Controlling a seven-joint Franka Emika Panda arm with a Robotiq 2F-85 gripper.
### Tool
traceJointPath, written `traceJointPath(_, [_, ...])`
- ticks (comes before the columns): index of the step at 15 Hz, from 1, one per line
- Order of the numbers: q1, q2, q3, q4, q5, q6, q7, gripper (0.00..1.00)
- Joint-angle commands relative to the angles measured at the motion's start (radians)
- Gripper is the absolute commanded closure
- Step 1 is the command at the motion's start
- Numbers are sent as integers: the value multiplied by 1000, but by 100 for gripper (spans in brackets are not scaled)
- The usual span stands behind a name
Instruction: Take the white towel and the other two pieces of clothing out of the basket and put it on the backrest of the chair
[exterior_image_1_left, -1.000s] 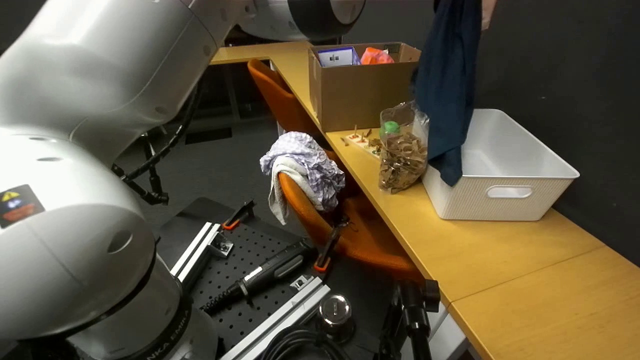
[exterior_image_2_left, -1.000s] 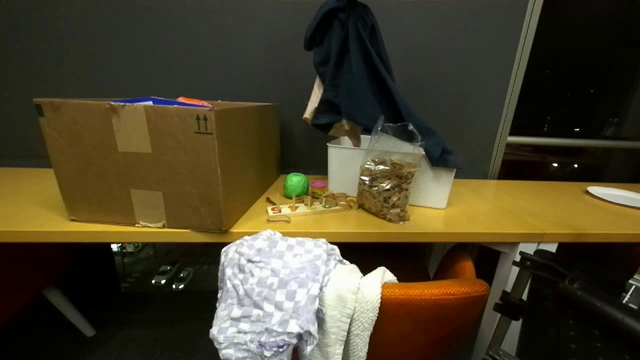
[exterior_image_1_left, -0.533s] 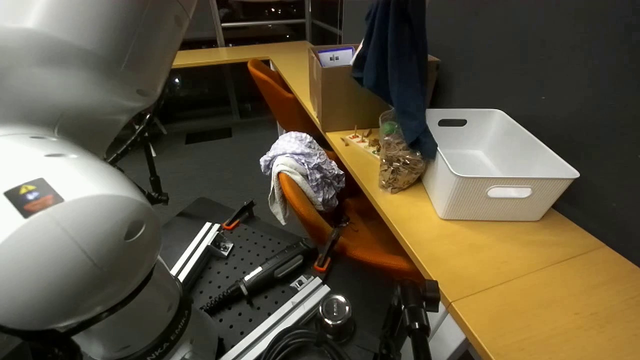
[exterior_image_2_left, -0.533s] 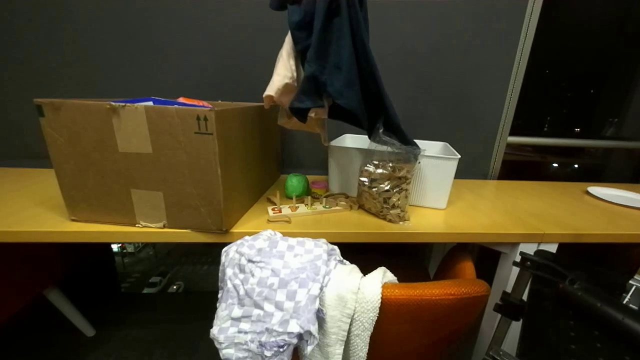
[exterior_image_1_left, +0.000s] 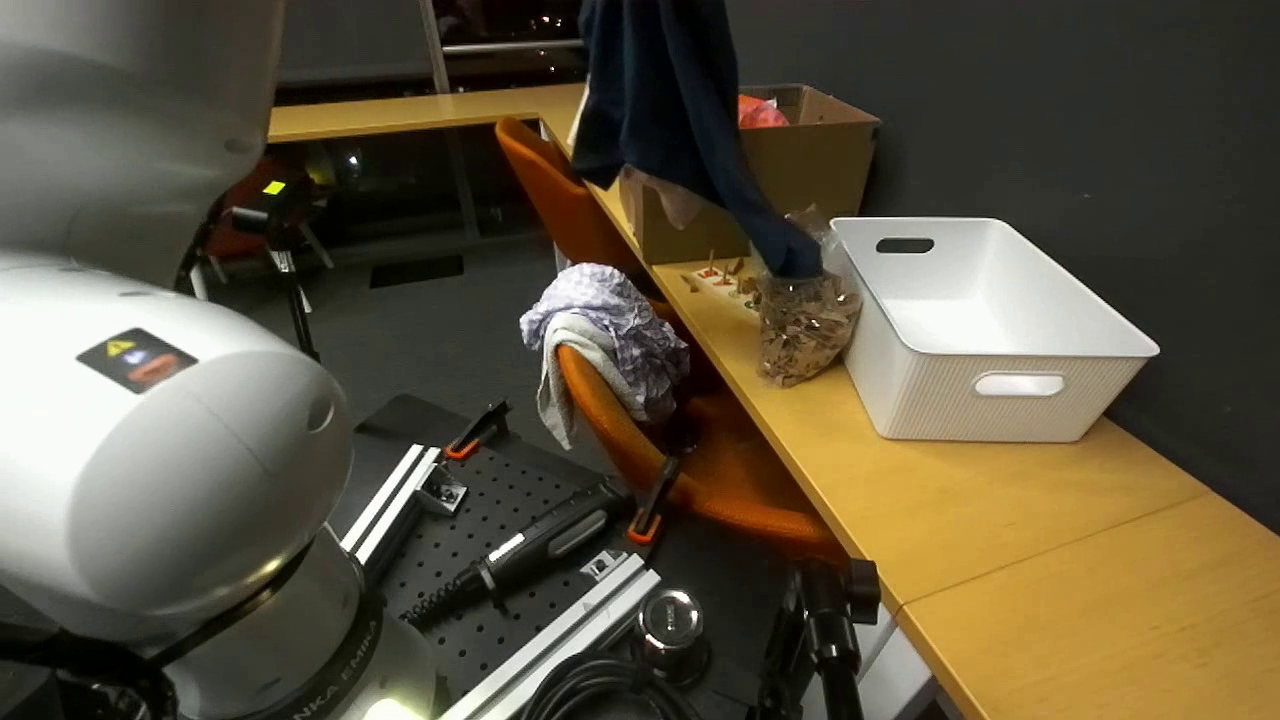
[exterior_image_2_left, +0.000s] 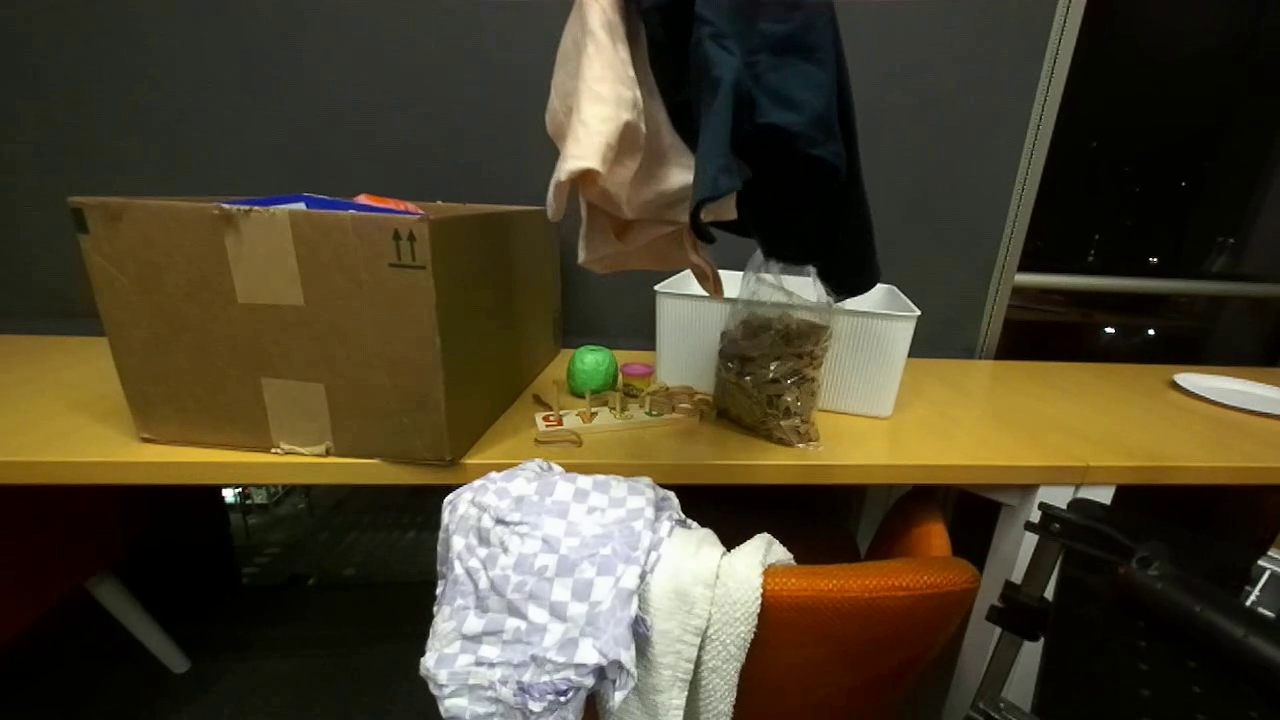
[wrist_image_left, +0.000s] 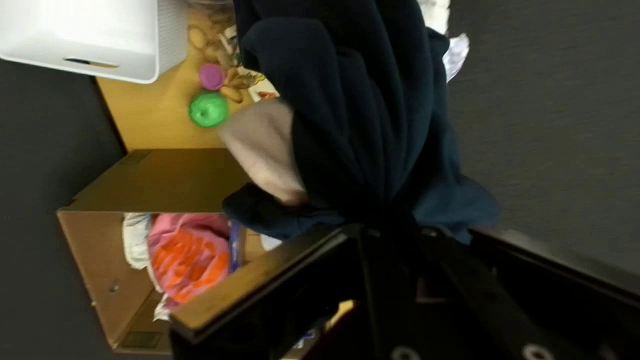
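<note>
A dark navy garment (wrist_image_left: 360, 100) is held bunched between the closed fingers of the gripper (wrist_image_left: 397, 230), suspended in the air with pale pink fabric (exterior_image_2_left: 625, 140); whether the two are joined cannot be told. Behind the garment, one cardboard box (exterior_image_1_left: 810, 170) is partly blocked from sight in an exterior view. Inside it, at eight o'clock in the wrist view, a pink-and-orange bundle (wrist_image_left: 190, 255), a white item (wrist_image_left: 135, 240) and a blue item (wrist_image_left: 235, 245) are contained. On the table (exterior_image_1_left: 1050, 530), one white basket (exterior_image_1_left: 1020, 410) is placed at three o'clock in an exterior view, its inner walls exposed, with one bag of brown shreds (exterior_image_1_left: 805, 335) set just beside it. One green ball (exterior_image_2_left: 592, 370), one pink-lidded tub (exterior_image_2_left: 636, 377) and one board (exterior_image_2_left: 600, 420) with four pegs are grouped between box and bag in an exterior view. There, the white towel (exterior_image_2_left: 685, 610) at six o'clock and a checked cloth (exterior_image_2_left: 550, 590) at seven are draped over the backrest of an orange chair (exterior_image_2_left: 860, 640); another orange chair (exterior_image_1_left: 550, 190) is seen at eleven o'clock in an exterior view.
</note>
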Motion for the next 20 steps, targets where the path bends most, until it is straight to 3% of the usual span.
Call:
traceJointPath(1, [85, -67, 27, -46, -11, -144, 16, 98])
traceJointPath(6, [191, -29, 31, -57, -69, -147, -14, 98])
traceJointPath(7, [210, 37, 22, 36, -98, -180, -8, 98])
traceJointPath(10, [213, 61, 19, -11, -129, -146, -2, 98])
traceJointPath(20, [149, 260, -15, -9, -155, -20, -17, 98])
